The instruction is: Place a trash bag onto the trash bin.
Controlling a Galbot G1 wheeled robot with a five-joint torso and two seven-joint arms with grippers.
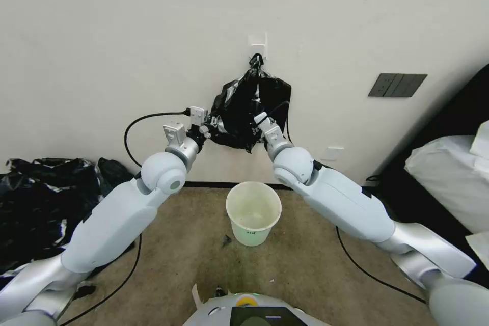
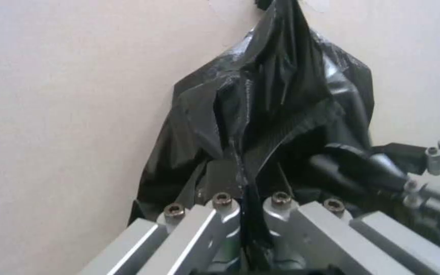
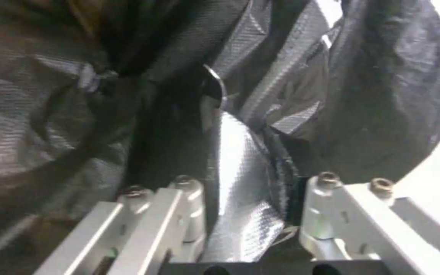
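Note:
Black plastic (image 1: 252, 107) hangs against the wall from a white hook (image 1: 257, 41) by a knotted top. The trash bag (image 2: 261, 114) is its glossy front sheet; I cannot tell where it parts from the layers behind. My left gripper (image 1: 210, 130) is at its lower left edge, and in the left wrist view it (image 2: 250, 206) is shut on a thin strip of the trash bag. My right gripper (image 1: 257, 119) is at the lower right, nearly shut, closing on a shiny fold (image 3: 240, 179) lying between its fingers (image 3: 184, 191). The trash bin (image 1: 253, 234), a white bucket, stands on the floor below.
A big heap of black plastic (image 1: 35, 204) lies on the floor at the left. White wrapped bundles (image 1: 448, 173) sit at the right. A dark switch plate (image 1: 397, 85) is on the wall. Black cables (image 1: 127, 270) trail across the brown carpet beside both arms.

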